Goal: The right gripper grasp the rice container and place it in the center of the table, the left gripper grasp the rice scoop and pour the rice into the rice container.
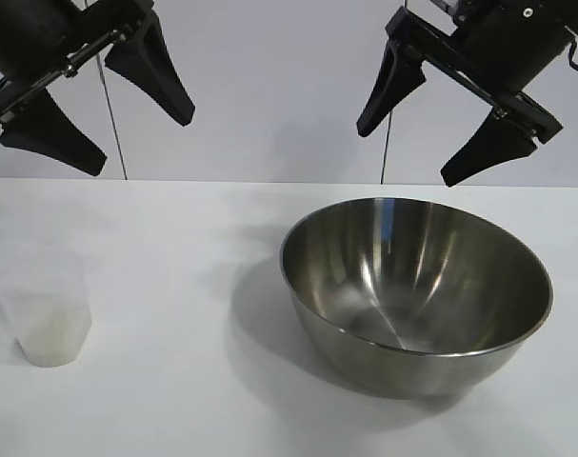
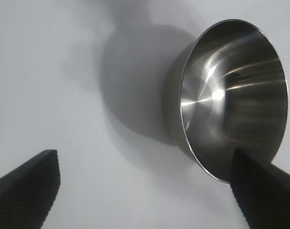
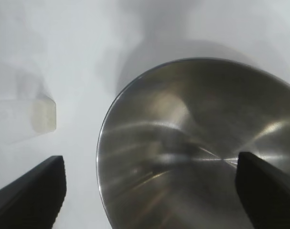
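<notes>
The rice container (image 1: 417,290) is a large shiny steel bowl standing upright on the white table (image 1: 174,248), right of centre; its inside looks empty. It also shows in the left wrist view (image 2: 230,95) and the right wrist view (image 3: 197,148). The rice scoop (image 1: 49,309), a small frosted plastic cup with white rice (image 1: 49,343) in its bottom, stands at the table's near left and shows in the right wrist view (image 3: 42,114). My right gripper (image 1: 412,143) hangs open and empty high above the bowl's far side. My left gripper (image 1: 141,133) hangs open and empty high above the table's left.
A plain pale wall with thin vertical seams (image 1: 112,124) stands behind the table. Bare tabletop (image 1: 193,314) lies between the cup and the bowl.
</notes>
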